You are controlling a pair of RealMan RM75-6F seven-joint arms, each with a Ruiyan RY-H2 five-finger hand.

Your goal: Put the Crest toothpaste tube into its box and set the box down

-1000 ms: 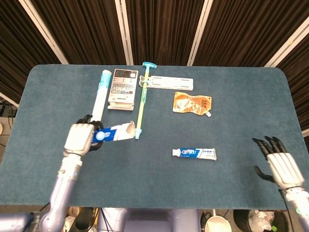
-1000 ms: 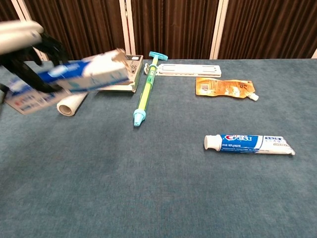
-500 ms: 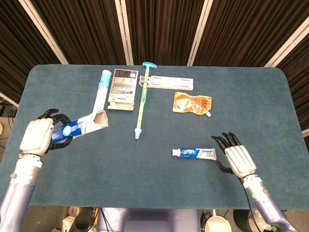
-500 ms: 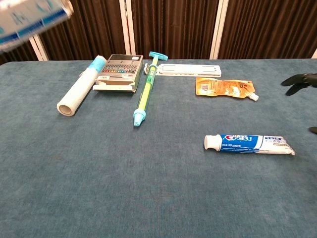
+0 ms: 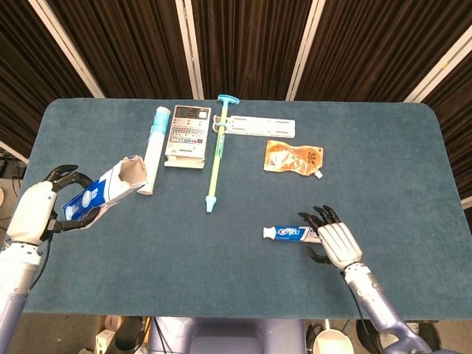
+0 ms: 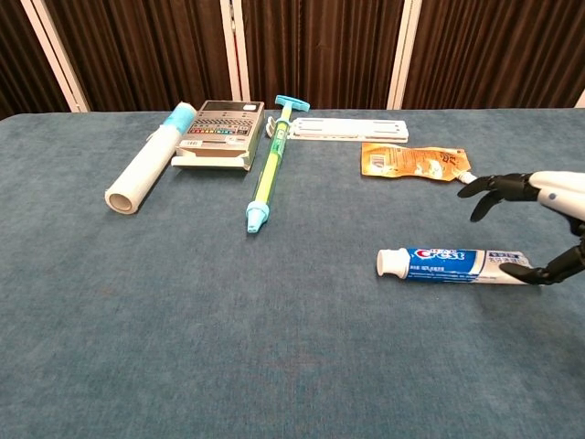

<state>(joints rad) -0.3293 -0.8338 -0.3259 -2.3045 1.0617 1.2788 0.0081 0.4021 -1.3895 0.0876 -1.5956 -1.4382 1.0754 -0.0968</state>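
The Crest toothpaste tube [image 5: 293,234] [image 6: 457,264] lies flat on the blue table, cap pointing left. My right hand [image 5: 329,241] [image 6: 539,215] hovers over the tube's crimped right end, fingers spread above it and thumb low beside it, holding nothing. My left hand [image 5: 46,207] is raised off the table's left side and grips the Crest box [image 5: 107,189], which tilts with its open end up and to the right. The chest view shows neither the left hand nor the box.
Along the far side lie a white roll with a blue cap [image 5: 153,148], a calculator-like box [image 5: 186,135], a long green-blue syringe [image 5: 216,155], a white flat strip [image 5: 254,125] and an orange pouch [image 5: 294,158].
My left hand carried the box left and up, out of the chest view. My right hand moved in from the right edge to the tube's end.
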